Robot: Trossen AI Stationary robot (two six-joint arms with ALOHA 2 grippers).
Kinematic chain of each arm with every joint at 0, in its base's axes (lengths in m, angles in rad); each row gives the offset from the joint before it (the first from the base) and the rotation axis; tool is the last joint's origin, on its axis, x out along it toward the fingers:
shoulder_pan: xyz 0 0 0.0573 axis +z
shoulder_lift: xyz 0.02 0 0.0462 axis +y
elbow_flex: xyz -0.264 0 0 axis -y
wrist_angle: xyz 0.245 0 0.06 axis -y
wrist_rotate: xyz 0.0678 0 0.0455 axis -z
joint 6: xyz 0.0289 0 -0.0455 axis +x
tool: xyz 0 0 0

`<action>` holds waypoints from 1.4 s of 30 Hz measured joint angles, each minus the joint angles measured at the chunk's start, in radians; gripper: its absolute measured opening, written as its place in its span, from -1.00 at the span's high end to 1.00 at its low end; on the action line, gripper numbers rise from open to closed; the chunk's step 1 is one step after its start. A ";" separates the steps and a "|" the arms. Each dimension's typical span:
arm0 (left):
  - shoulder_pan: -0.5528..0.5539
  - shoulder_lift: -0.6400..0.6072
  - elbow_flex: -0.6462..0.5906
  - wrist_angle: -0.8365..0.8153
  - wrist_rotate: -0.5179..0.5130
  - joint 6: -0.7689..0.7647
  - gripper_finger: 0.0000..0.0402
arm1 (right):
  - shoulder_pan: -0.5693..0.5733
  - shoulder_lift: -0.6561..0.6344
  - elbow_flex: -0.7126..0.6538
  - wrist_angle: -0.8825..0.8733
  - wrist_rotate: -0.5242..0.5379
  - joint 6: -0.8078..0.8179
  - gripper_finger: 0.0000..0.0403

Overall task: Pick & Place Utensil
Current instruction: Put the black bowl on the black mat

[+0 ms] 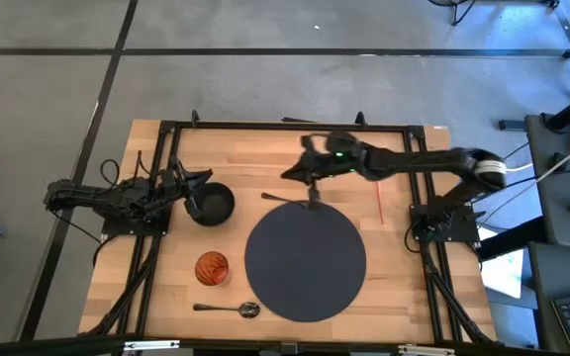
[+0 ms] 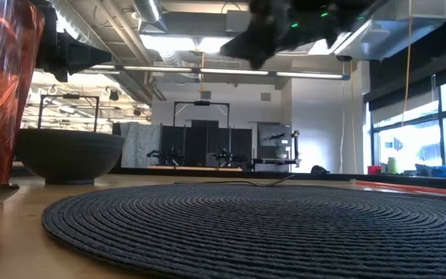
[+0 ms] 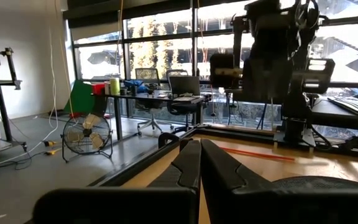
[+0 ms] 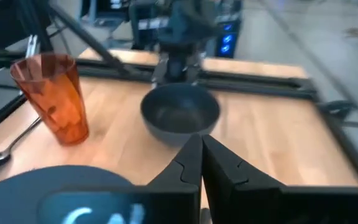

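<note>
A shiny metal spoon (image 1: 228, 310) is seen lying flat on the wooden table (image 1: 404, 297), near its front edge, beside the round woven mat (image 1: 305, 259). A thin fork (image 1: 290, 198) lies behind the mat. The right gripper (image 1: 295, 172) is held above the fork, fingers pressed together. The left gripper (image 1: 194, 181) is beside the smooth dark bowl (image 1: 213, 205), fingers together. A see-through orange cup (image 1: 212, 268) stands near the spoon.

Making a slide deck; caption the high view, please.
Right claw above fork by round mat; left claw beside bowl.
</note>
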State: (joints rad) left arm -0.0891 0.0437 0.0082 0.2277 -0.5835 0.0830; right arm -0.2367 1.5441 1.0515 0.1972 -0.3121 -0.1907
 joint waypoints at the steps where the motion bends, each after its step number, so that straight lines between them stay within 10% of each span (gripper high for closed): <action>1: 0.000 0.000 0.000 0.000 0.000 0.000 0.98 | 0.000 0.036 0.020 -0.006 -0.014 -0.003 0.96; 18: 0.000 0.000 0.000 0.000 -0.001 0.000 0.98 | 0.016 0.207 0.127 0.012 0.007 -0.030 0.98; 33: 0.000 0.000 0.000 -0.009 -0.001 0.000 0.98 | 0.065 0.572 0.756 -0.471 -0.022 -0.312 0.93; 42: 0.000 0.000 0.000 -0.030 -0.002 0.016 0.98 | 0.100 0.680 0.825 -0.608 0.015 -0.682 0.54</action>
State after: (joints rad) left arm -0.0891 0.0441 0.0082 0.1978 -0.5858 0.0991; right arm -0.1368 2.2243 1.8763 -0.4111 -0.2976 -0.8726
